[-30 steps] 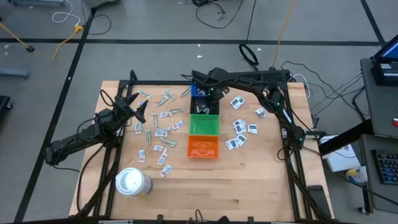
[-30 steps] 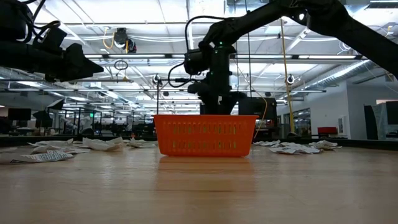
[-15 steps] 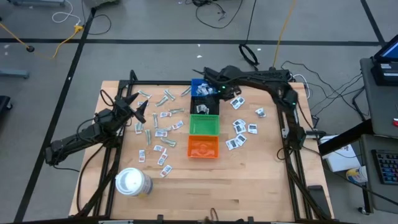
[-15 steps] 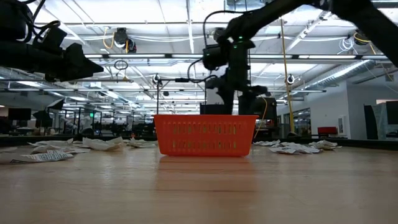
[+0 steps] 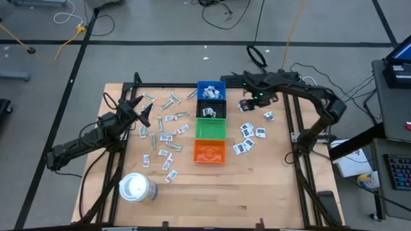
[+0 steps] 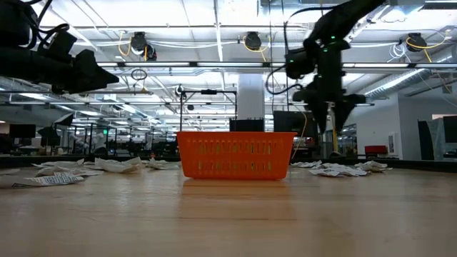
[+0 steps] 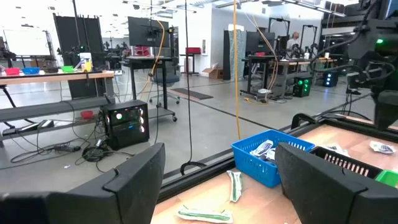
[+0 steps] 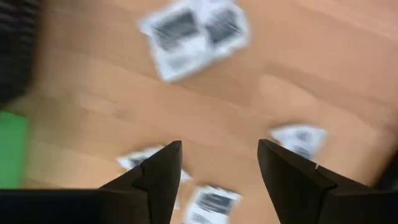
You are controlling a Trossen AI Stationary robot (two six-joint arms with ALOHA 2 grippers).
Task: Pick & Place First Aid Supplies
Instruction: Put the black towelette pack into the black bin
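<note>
High view: right claw (image 5: 252, 101) open, empty.

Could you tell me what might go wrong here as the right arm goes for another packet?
1. Under the right pincer, which is open and empty, two white packets lie edge to edge; it could lift both, or nudge one away.
2. Other packets lie close together beside the green bin, so a grasp there may scatter them.
3. The left pincer hangs over the strips; dropping lower could sweep them.
</note>
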